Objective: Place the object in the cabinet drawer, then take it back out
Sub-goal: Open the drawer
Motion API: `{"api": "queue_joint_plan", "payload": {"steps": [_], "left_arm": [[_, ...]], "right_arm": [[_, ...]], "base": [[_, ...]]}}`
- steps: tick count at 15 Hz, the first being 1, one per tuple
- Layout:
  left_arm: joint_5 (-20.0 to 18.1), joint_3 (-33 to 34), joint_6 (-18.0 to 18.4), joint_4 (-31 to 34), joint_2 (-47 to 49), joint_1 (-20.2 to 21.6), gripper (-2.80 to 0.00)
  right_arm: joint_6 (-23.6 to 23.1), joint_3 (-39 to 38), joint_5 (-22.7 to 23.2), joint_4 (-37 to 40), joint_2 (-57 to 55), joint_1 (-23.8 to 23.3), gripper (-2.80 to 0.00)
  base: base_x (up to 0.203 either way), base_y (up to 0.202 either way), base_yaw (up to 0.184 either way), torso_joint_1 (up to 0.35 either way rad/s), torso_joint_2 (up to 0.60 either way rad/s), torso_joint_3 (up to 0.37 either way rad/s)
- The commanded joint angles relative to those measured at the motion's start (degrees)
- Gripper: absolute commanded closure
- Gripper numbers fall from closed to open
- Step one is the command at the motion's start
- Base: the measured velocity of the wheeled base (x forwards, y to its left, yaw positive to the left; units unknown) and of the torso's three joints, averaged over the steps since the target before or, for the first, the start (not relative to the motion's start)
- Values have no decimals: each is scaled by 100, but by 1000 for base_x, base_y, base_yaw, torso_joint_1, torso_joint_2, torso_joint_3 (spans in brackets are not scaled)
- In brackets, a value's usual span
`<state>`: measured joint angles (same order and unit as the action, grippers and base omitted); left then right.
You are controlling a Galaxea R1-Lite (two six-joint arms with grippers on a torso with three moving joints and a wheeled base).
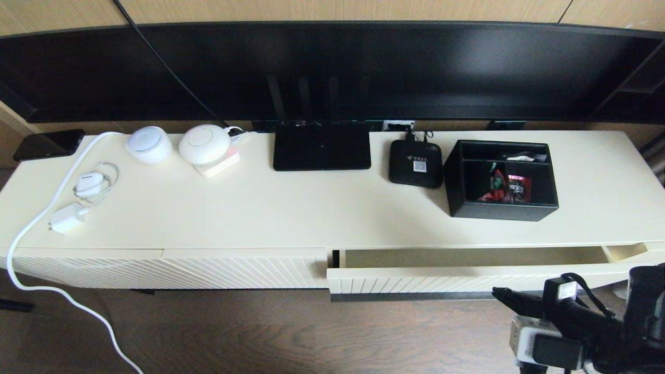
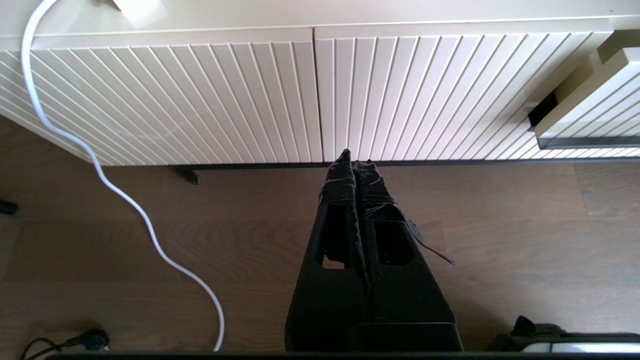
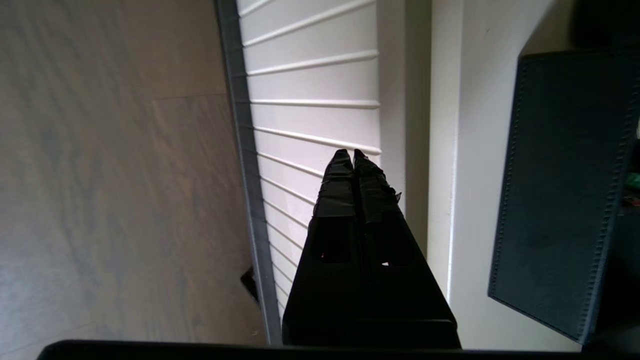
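Head view: the black organizer box (image 1: 503,179) sits on the cream desk (image 1: 311,213) above the part-open drawer (image 1: 467,270). Left wrist view: left gripper (image 2: 356,159), jaws closed, hangs by the floor. Right wrist view: right gripper (image 3: 347,156), jaws closed and empty, faces the drawer's ribbed front; lifting the box into so narrow an opening risks jamming it.

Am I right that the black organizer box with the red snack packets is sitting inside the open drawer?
No. The black organizer box sits on the cabinet top, behind the open drawer, which holds nothing visible. The head view shows it.
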<state>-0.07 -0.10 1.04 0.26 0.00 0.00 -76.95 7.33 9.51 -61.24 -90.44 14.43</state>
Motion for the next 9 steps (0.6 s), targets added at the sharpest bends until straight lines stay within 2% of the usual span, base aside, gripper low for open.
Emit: {"api": "queue_joint_plan", "payload": {"steps": [1, 3, 4, 6, 9], "left_arm": [[-1, 1, 2, 0, 9, 0, 0], [-1, 1, 2, 0, 9, 0, 0], [-1, 1, 2, 0, 9, 0, 0], [-1, 0, 2, 0, 9, 0, 0], [-1, 1, 2, 0, 9, 0, 0]], "right_arm": [[-15, 322, 4, 1377, 931, 52, 0], [280, 1023, -21, 3232, 1641, 114, 0], [592, 1439, -78, 4115, 1891, 172, 0], [1527, 2220, -400, 5358, 2099, 264, 0], [3274, 3114, -1145, 6627, 1911, 286, 0]], "base": [[0, 0, 0, 0, 0, 0], [0, 0, 0, 0, 0, 0], [0, 0, 0, 0, 0, 0], [0, 0, 0, 0, 0, 0], [0, 0, 0, 0, 0, 0]]}}
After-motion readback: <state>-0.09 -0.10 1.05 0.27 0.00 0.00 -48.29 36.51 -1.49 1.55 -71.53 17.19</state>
